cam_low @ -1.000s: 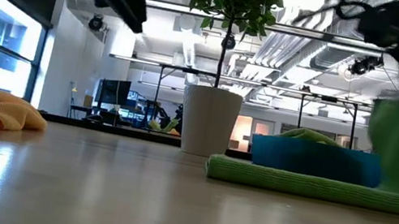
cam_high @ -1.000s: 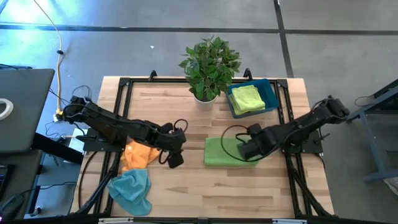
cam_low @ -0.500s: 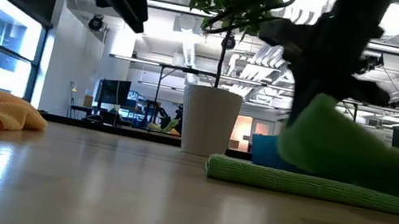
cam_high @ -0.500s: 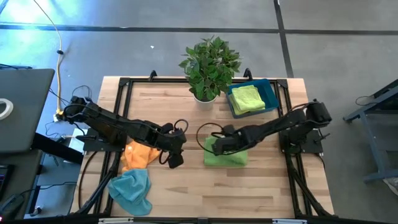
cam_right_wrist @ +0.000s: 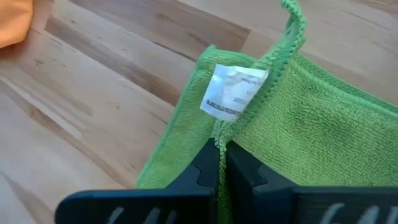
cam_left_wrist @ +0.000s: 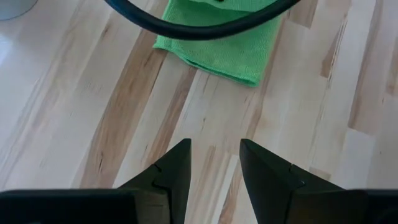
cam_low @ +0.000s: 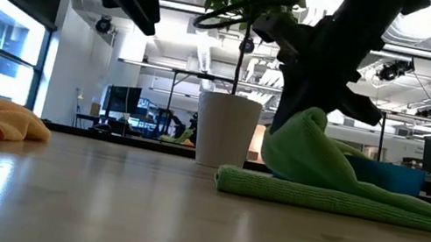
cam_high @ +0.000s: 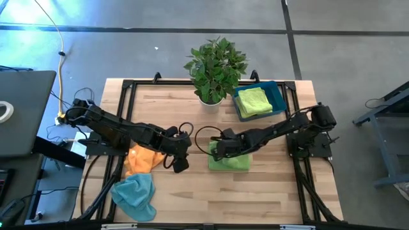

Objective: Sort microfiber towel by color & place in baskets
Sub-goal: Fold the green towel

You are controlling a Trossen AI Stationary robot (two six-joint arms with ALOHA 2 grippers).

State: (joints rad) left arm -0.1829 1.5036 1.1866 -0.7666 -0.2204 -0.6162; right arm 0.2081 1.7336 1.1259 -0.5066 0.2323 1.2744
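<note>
A green towel [cam_high: 231, 160] lies mid-table, its right half folded over toward the left. My right gripper [cam_high: 216, 150] is shut on the towel's edge, above its left end. The dark blue basket [cam_high: 276, 96] at the far right holds a yellow-green towel [cam_high: 254, 100]. An orange towel [cam_high: 144, 158] and a light blue towel [cam_high: 135, 193] lie crumpled at the near left. My left gripper [cam_high: 179, 163] hangs open above bare wood between the orange and green towels, touching nothing. My right gripper pinches the green towel's stitched edge [cam_right_wrist: 231, 127] between its two fingers, right beside the white label [cam_right_wrist: 233, 93]. The fingers slant down from the table's right. The held edge [cam_low: 309, 142] is raised, and the lower layer [cam_low: 326, 198] lies flat on the table.
A potted plant [cam_high: 214, 67] in a white pot [cam_low: 224, 130] stands at the far middle, just left of the basket. A black frame [cam_high: 128, 86] borders the table. Bare wood lies near the front edge [cam_high: 255, 198].
My right gripper has moved toward the table's left edge and down, staying shut on the green towel's edge. The towel's right part has been drawn over its left part and folded, while the lower layer has stayed on the table.
</note>
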